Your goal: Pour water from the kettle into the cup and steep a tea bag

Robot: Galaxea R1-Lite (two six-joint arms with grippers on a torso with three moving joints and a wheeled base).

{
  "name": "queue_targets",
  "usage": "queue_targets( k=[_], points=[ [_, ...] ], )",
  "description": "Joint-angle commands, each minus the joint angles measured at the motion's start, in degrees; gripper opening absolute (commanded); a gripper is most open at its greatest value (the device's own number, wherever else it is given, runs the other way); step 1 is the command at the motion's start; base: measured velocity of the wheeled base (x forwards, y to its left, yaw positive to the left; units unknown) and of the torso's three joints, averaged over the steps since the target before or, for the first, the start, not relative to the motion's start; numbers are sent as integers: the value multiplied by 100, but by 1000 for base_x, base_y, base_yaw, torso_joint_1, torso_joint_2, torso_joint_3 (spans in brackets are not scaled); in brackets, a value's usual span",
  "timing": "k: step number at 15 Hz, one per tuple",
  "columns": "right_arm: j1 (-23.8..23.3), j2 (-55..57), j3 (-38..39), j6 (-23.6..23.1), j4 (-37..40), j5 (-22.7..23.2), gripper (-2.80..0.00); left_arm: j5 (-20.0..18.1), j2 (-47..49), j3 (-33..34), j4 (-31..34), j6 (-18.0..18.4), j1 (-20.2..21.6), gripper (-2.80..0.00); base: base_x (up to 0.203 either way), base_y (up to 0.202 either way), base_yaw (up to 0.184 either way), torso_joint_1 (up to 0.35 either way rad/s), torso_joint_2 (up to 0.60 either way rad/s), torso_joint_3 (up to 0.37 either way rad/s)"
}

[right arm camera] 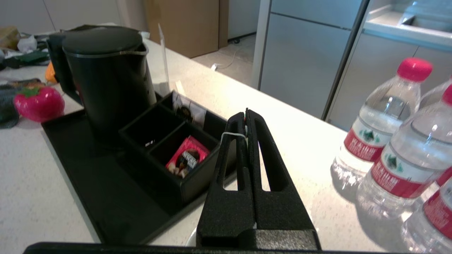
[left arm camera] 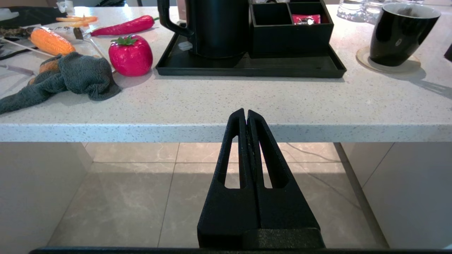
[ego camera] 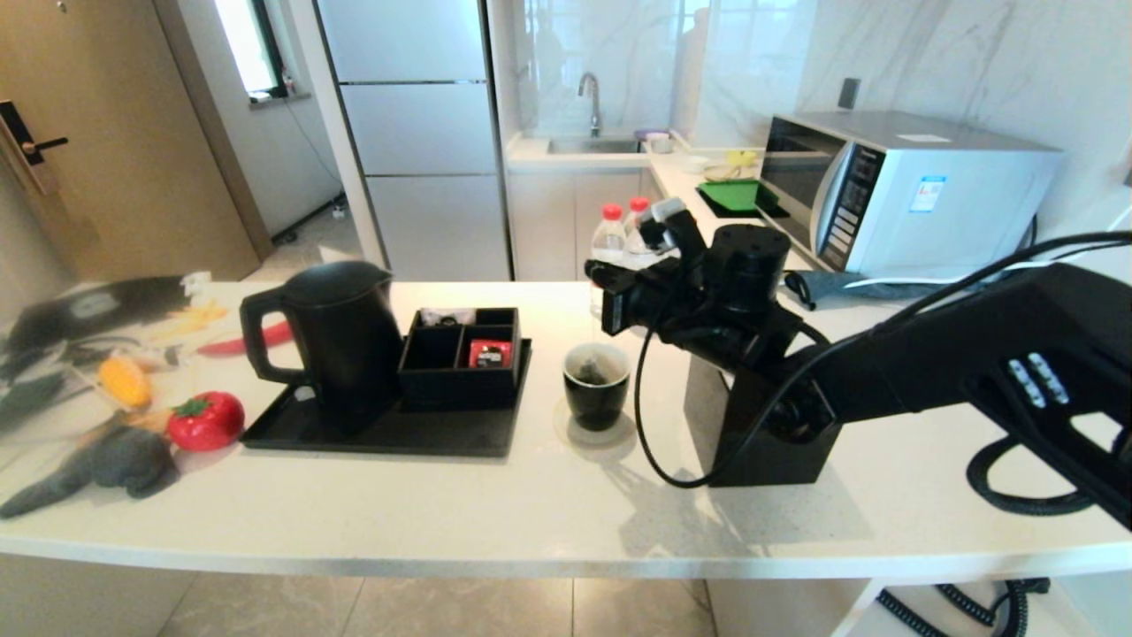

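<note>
The glossy black cup [ego camera: 597,394] stands on a round coaster near the middle of the counter, and the tea bag [ego camera: 591,372] lies inside it. My right gripper [ego camera: 601,283] hovers just above the cup; in the right wrist view this gripper [right arm camera: 246,113] is shut on the tea bag's thin white string [right arm camera: 231,134]. I cannot make out water in the cup. The matte black kettle [ego camera: 340,341] sits upright on the black tray [ego camera: 380,438], left of the cup. My left gripper [left arm camera: 246,114] is parked, shut and empty, just in front of the counter's front edge.
A black organiser box [ego camera: 460,363] holding a red packet [ego camera: 489,353] shares the tray. Red-capped water bottles [ego camera: 610,234] stand behind the cup. A black cube box [ego camera: 761,433] sits under my right arm. A toy tomato [ego camera: 205,420] and grey cloth [ego camera: 106,464] lie far left.
</note>
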Motion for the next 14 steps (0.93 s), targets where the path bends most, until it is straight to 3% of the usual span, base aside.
queue_targets(
  k=[1,4,14],
  points=[
    [33,50,276,-1,-185,10,-280,3,-2,0,-1,0,0,-280,0,0,0,0,0,0],
    [74,66,642,-16,-396,10,-280,3,-2,0,-1,0,0,-280,0,0,0,0,0,0],
    [58,-129,318,-60,-292,10,-280,3,-2,0,-1,0,0,-280,0,0,0,0,0,0]
  ],
)
